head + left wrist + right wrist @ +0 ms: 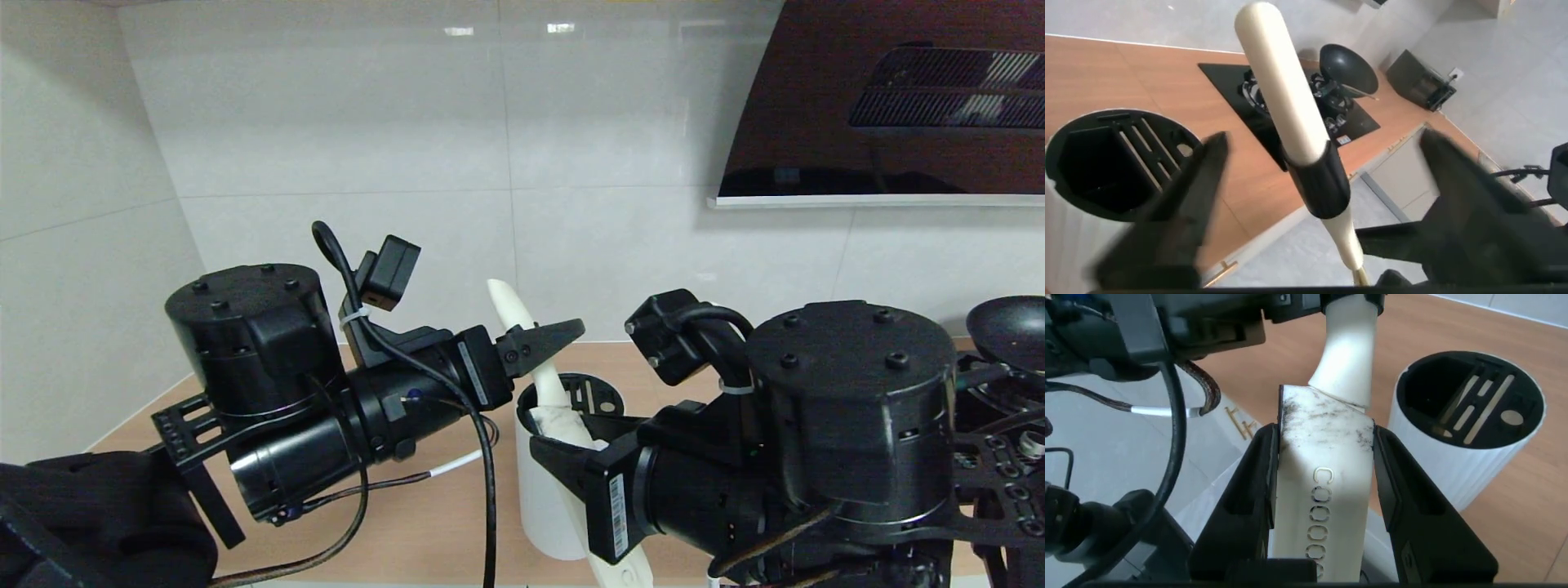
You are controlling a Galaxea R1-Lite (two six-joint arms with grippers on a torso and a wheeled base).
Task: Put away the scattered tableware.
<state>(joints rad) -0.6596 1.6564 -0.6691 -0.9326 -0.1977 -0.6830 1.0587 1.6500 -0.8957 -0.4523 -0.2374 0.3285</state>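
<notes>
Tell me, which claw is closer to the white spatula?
Right. The right gripper clamps the spatula by its blade. The left gripper is farther up, its open fingers to either side of the handle without closing on it.

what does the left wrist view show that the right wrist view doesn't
Only the left wrist view: the gas hob with a black wok on it, and the left gripper open wide on either side of the spatula handle.
Only the right wrist view: the spatula's blade, clamped in the right gripper.
Both: the handle, the white utensil holder with its black insert, and the wooden counter.
</notes>
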